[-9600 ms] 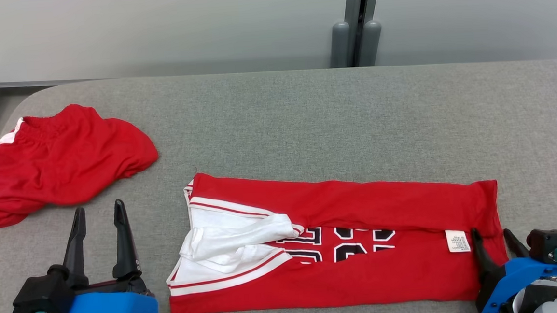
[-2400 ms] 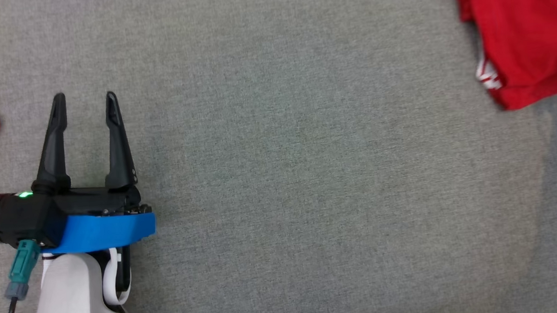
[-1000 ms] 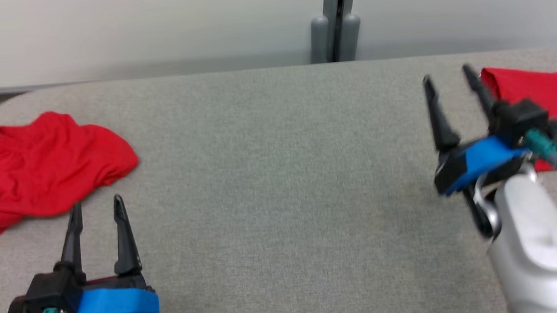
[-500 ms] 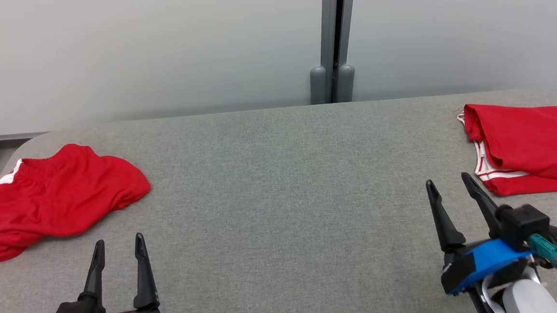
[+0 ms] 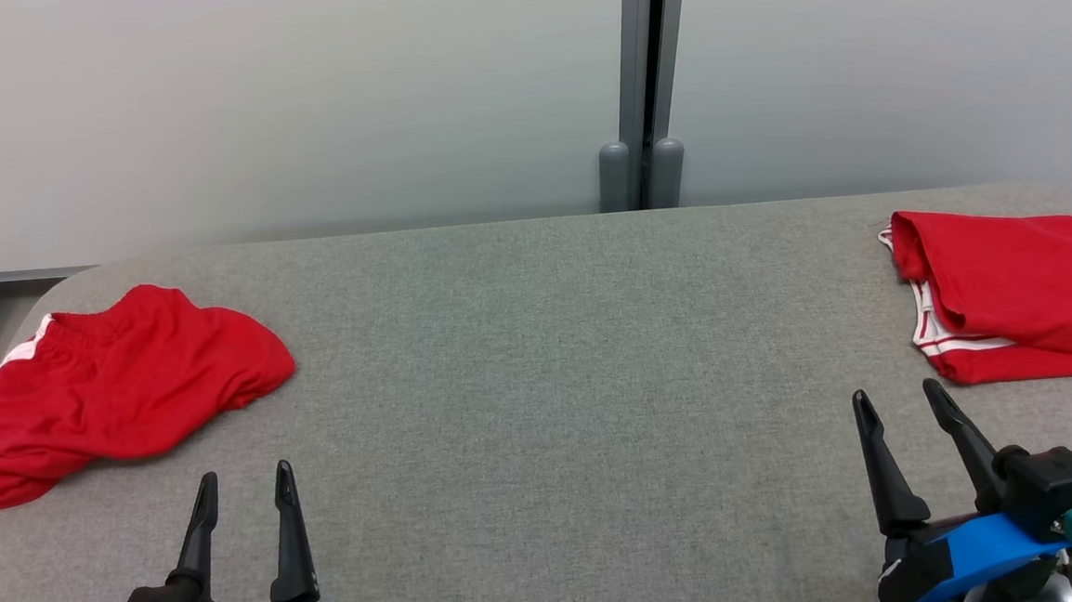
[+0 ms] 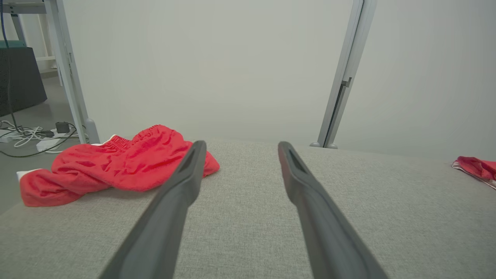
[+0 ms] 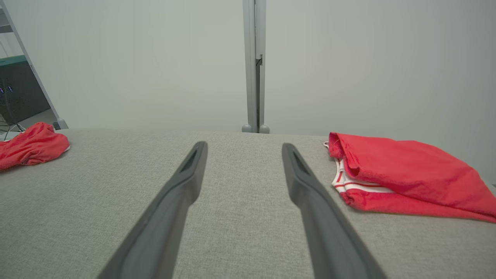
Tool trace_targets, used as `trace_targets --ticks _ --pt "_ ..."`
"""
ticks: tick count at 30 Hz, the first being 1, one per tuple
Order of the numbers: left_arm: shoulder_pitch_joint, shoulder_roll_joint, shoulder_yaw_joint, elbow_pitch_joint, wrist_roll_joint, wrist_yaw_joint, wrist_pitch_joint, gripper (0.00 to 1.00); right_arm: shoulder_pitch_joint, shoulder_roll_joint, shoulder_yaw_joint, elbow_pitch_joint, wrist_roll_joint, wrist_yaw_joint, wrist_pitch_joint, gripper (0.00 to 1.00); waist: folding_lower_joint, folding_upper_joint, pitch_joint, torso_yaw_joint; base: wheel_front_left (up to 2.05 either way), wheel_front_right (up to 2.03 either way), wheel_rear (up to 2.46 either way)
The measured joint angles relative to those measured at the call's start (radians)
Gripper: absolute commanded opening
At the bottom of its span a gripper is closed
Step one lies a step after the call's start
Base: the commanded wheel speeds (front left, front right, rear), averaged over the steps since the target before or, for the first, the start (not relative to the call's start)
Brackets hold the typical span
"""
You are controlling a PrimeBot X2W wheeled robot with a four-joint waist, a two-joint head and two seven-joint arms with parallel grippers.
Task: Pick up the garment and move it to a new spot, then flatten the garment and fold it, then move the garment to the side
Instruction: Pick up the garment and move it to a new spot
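The garment point(image 5: 1020, 295) is a red jersey with white trim, lying folded in a compact stack at the table's far right edge; it also shows in the right wrist view point(image 7: 407, 174) and, small, in the left wrist view point(image 6: 476, 167). My right gripper point(image 5: 897, 392) stands open at the lower right, a short way in front of the garment and apart from it, nothing between its fingers point(image 7: 244, 145). At the lower left, my left gripper point(image 5: 245, 475) is open and empty too point(image 6: 242, 144).
Crumpled red shorts point(image 5: 122, 382) with a white side stripe lie at the table's left end, ahead and left of my left gripper point(image 6: 124, 162). The grey fabric-covered table point(image 5: 541, 384) stretches between the two garments. A grey post point(image 5: 639, 81) and a pale wall stand behind.
The head camera has shifted. My right gripper has drawn back from beside the folded garment to the lower right, still open. My left gripper sits lower in view, open as before.
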Motion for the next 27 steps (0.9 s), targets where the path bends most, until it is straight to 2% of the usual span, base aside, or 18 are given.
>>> trace_targets --ticks 14,20,27 --pt "-0.016 0.012 0.012 0.001 -0.004 0.004 0.0 1.0 0.015 0.001 -0.002 -0.015 0.028 0.0 0.006 1.0 0.0001 0.0 0.007 0.038 0.0 0.0 0.0" --pt "-0.036 0.023 0.02 -0.008 -0.007 0.015 0.0 1.0 0.012 0.001 0.012 -0.007 0.043 0.0 -0.006 1.0 0.0002 0.0 0.017 0.097 0.0 0.0 0.0" --pt "-0.055 0.032 0.038 -0.015 -0.023 0.029 0.0 1.0 -0.014 0.002 0.012 0.006 0.035 0.0 -0.01 1.0 0.0002 0.0 0.04 0.198 0.0 0.0 0.0"
